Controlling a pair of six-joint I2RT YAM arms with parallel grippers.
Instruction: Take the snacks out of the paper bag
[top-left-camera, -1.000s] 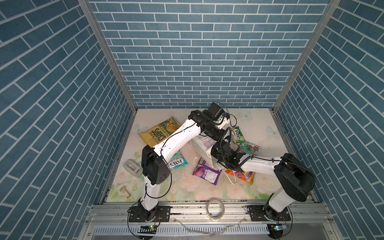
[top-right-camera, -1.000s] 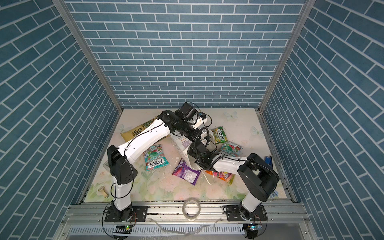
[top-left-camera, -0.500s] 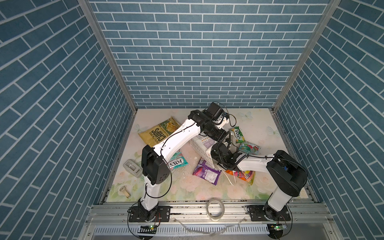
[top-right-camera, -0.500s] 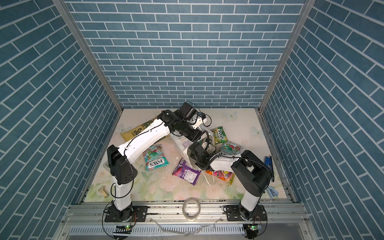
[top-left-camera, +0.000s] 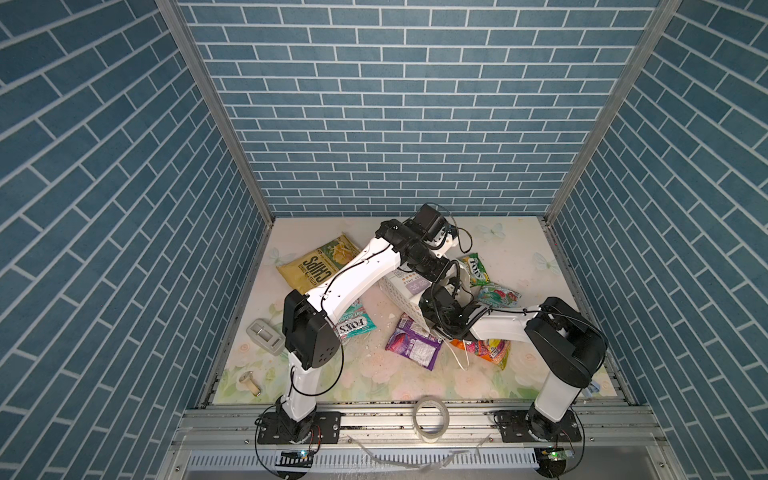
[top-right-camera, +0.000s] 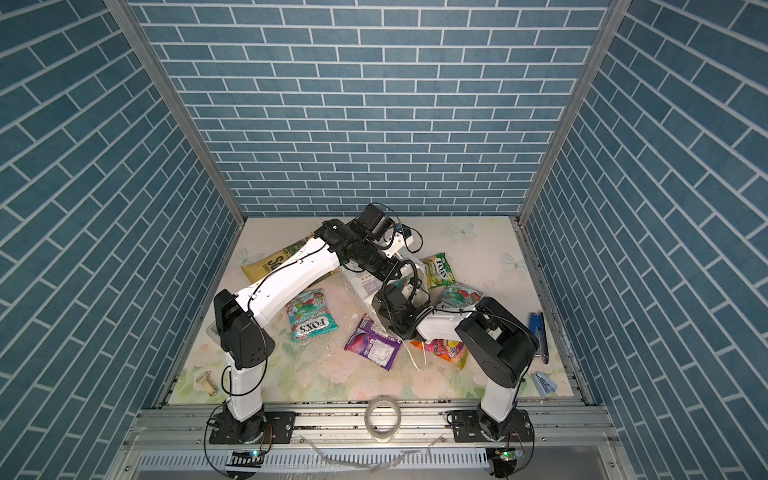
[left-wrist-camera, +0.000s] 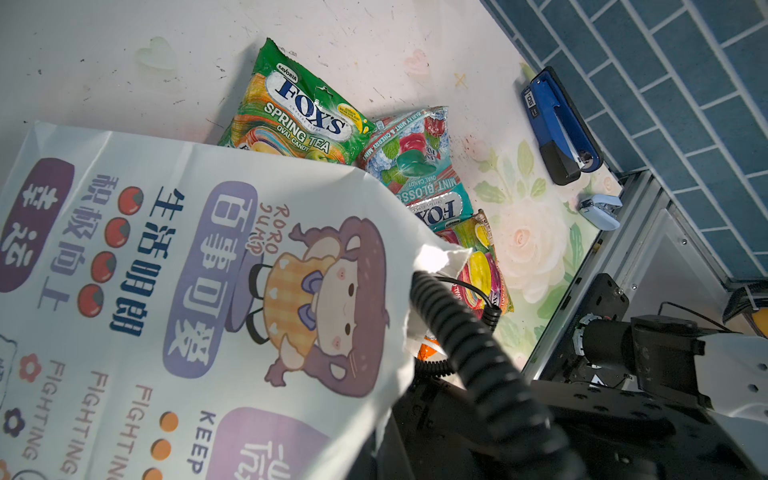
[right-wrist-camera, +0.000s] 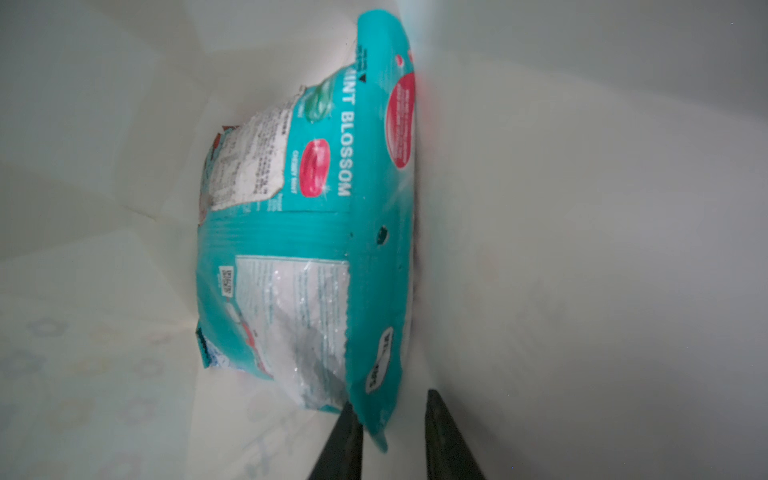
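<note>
**Right jaws astride the teal packet, inside the bag**

My right gripper (right-wrist-camera: 390, 399) is deep in the paper bag (right-wrist-camera: 582, 208). Its two dark fingers (right-wrist-camera: 340, 449) stand apart with the near end of a teal packet (right-wrist-camera: 316, 232) between them. One finger touches the film. Pale bag wall shows between the film and the other finger, so I am straddling the packet, not pinching it.

The packet is glossy teal, lettered MINT BLOSSOM, with red ovals, a torn white label and a clear patch. Its long axis runs straight away from my fingertips towards the bag's bottom, and the lettering follows that length. One long edge lies against the bag's wall.

In both top views the bag lies tipped over at mid-table, its mouth turned towards my right arm. It is white with small coloured rings, and the left wrist view shows a cartoon face on its side. My left gripper (top-left-camera: 436, 272) sits at the bag's far part, closed; I cannot see what it nips.

Out on the table (top-left-camera: 511, 249) lie the other snacks:
- a chips bag (top-left-camera: 318, 266) at far left
- a teal FOX'S packet (top-left-camera: 355, 324) under my left arm
- a purple packet (top-left-camera: 413, 340)
- an orange packet (top-left-camera: 484, 347)
- a yellow-green packet (top-left-camera: 476, 270)
- another teal one (top-left-camera: 496, 295), just beside the yellow-green packet
</note>
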